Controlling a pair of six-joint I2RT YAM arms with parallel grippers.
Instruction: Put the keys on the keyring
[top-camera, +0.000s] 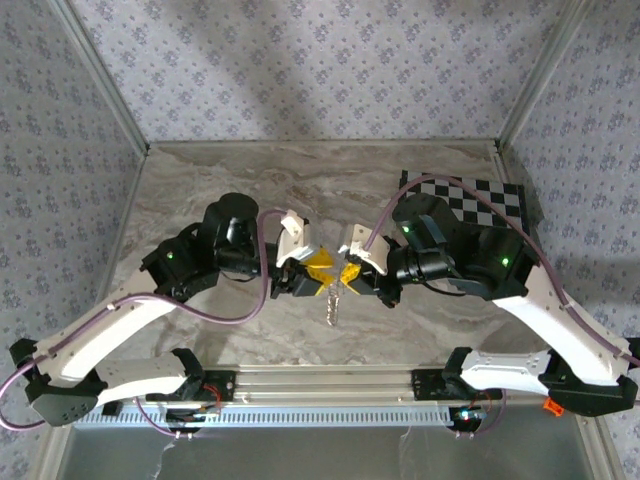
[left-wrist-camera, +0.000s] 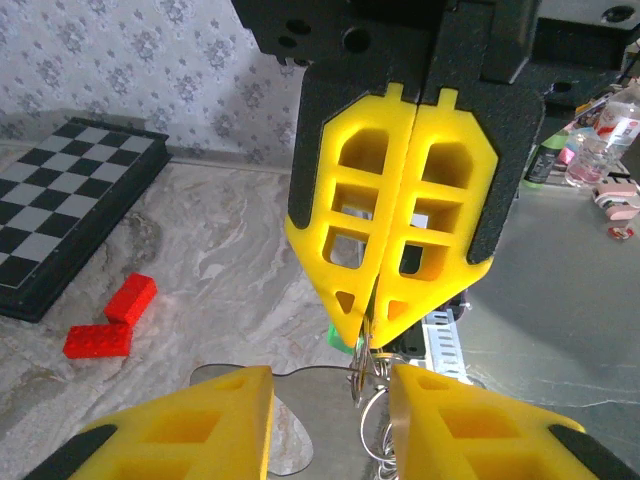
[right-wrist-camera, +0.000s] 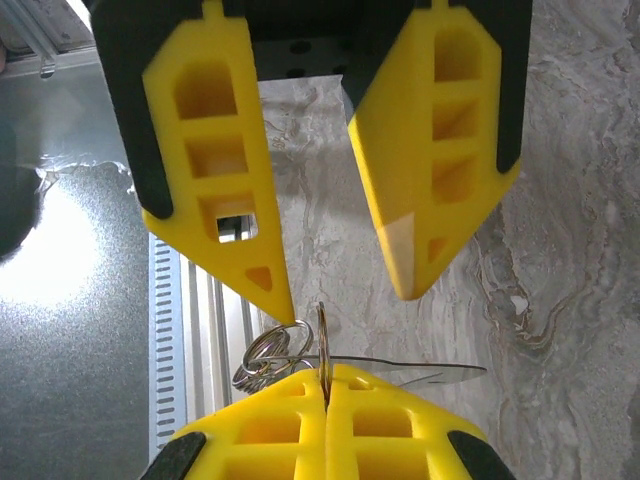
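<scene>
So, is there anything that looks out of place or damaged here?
Nothing looks damaged or spilled. Two red bricks lie loose on the table near the chessboard; they seem unrelated to the keyring pinched in the right claw.

Overhead view, two facing wrist close-ups
</scene>
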